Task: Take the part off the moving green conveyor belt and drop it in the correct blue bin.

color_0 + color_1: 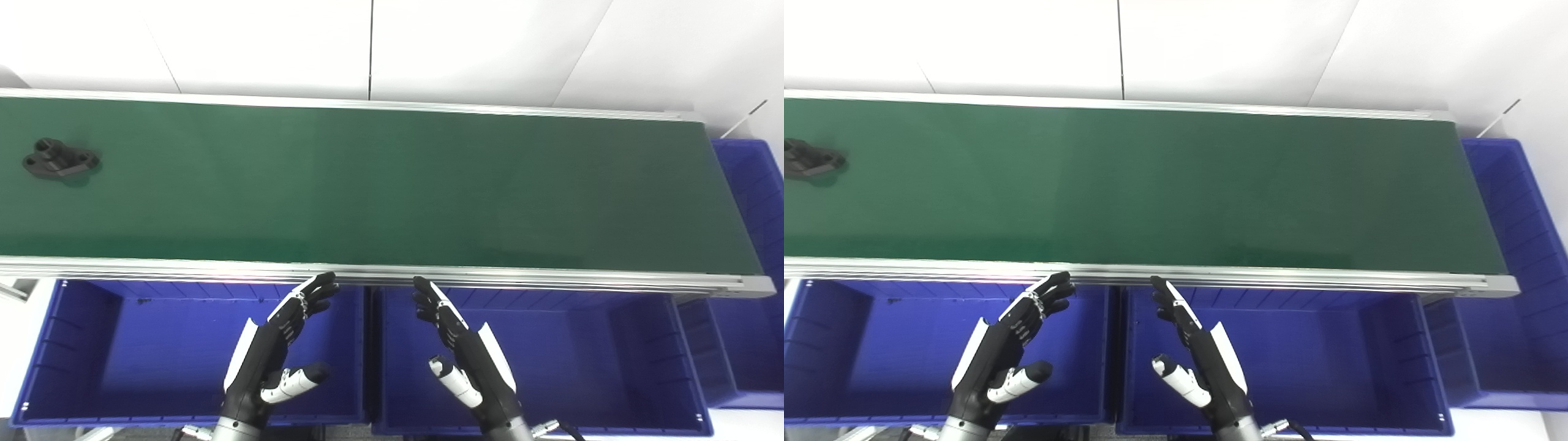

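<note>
While black metal bracket part [60,159] rides green conveyor belt [392,184] far left of fingers, left hand [269,349] and right hand [465,349] wait open, empty; next: intercept, grasp.

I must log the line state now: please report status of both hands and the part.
Left hand open, right hand open, both over the blue bins. Black part at far left of the green belt, untouched. Nothing in the way.
</note>
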